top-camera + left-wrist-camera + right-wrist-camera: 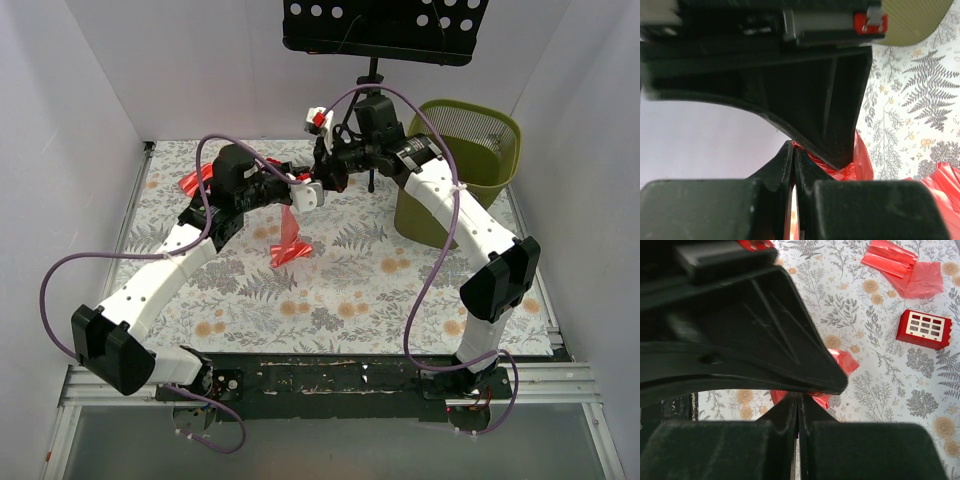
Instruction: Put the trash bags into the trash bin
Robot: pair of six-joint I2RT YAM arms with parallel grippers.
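Note:
A red trash bag [290, 245] hangs above the table's middle from the spot where my two grippers meet. My left gripper [297, 191] is shut, with red film [862, 160] pinched at its tips [793, 146]. Facing it tip to tip, my right gripper [318, 187] is also shut [799, 396], and the same bag [842, 360] bunches just past its fingertips. More red trash bags [890, 257] lie flat on the cloth at the far left [193, 183]. The olive-green trash bin [480, 170] stands at the back right, apart from both grippers, and its base shows in the left wrist view [910, 20].
A small red box with a white grid panel lies on the floral cloth near the flat bags. A black perforated stand [385, 30] on a pole rises behind the grippers. White walls close in the table on three sides.

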